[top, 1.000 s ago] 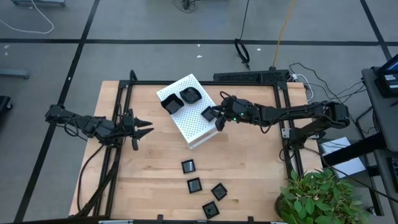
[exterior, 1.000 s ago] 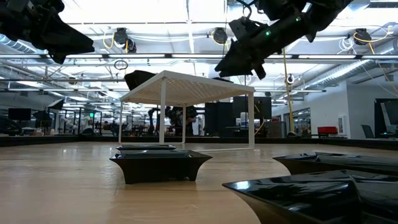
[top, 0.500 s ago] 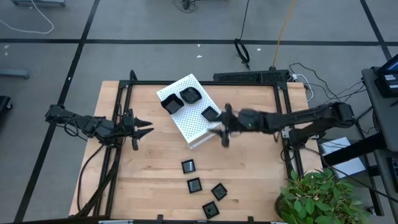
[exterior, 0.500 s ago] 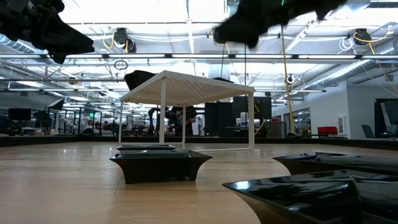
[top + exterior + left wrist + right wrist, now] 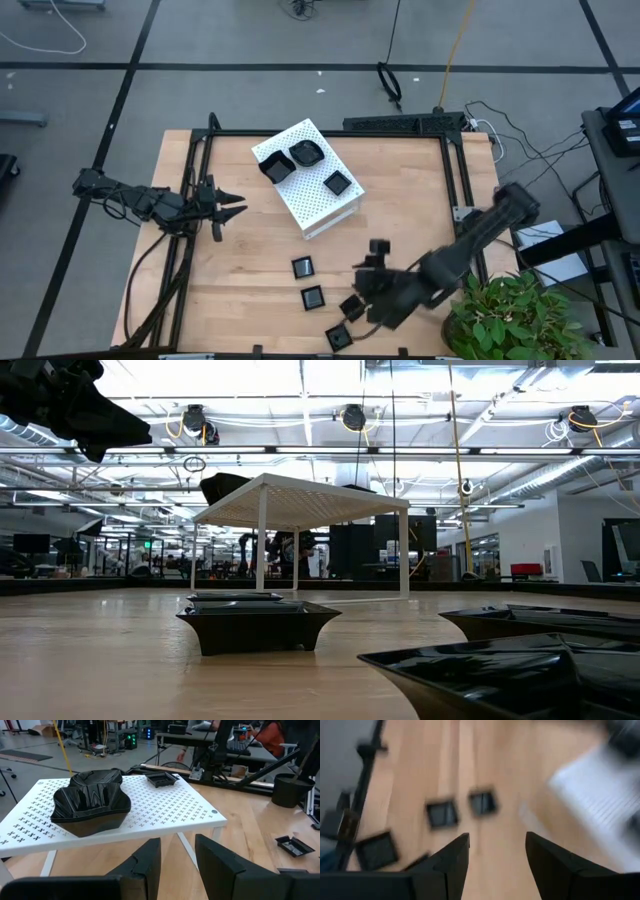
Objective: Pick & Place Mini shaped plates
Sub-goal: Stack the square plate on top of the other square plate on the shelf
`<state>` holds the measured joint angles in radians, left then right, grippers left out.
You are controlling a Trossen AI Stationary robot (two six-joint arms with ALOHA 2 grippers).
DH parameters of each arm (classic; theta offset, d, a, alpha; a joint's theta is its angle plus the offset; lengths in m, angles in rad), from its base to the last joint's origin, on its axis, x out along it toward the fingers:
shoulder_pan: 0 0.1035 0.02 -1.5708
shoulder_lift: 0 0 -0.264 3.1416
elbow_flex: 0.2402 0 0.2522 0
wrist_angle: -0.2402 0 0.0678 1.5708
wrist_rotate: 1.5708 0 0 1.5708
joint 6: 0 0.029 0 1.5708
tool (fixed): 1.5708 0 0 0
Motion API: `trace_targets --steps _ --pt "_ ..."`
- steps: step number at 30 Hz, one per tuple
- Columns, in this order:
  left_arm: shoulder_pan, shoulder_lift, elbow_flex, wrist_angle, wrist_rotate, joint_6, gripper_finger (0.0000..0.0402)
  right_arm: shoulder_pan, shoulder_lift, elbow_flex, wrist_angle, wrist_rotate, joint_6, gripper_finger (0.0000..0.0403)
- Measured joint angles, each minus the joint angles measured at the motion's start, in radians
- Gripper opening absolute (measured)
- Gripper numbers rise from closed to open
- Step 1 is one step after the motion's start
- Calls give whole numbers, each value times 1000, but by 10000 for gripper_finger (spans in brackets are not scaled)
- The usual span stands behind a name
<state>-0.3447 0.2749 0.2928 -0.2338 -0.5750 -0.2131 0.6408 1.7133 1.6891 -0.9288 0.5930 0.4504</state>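
While four plates (image 5: 311, 297) lie at the tabletop's (image 5: 240, 270) six o'clock, the empty, wide right pincer (image 5: 372, 288) hovers beside them; glossy, light, slippery, best gripped across a raised rim.

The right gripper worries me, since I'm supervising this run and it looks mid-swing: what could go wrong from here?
1. The right gripper, open and empty, is blurred in motion above the four plates on the table. Coming down fast, it could knock them.
2. Those plates lie close together, so its fingers may nudge a neighbour while closing on one.
3. Three plates on the white box; the one nearest its edge might slide off if bumped.
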Motion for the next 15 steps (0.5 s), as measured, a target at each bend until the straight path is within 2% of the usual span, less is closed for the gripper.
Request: trace_targets --steps 7,10,15 --pt "0 0 0 0 0 0 122 -5 177 6 -139 -226 468 185" --pt "0 0 0 0 0 0 122 -5 227 2 -182 -275 554 185" --pt "0 0 0 0 0 0 122 -6 250 -37 -115 -321 612 177"
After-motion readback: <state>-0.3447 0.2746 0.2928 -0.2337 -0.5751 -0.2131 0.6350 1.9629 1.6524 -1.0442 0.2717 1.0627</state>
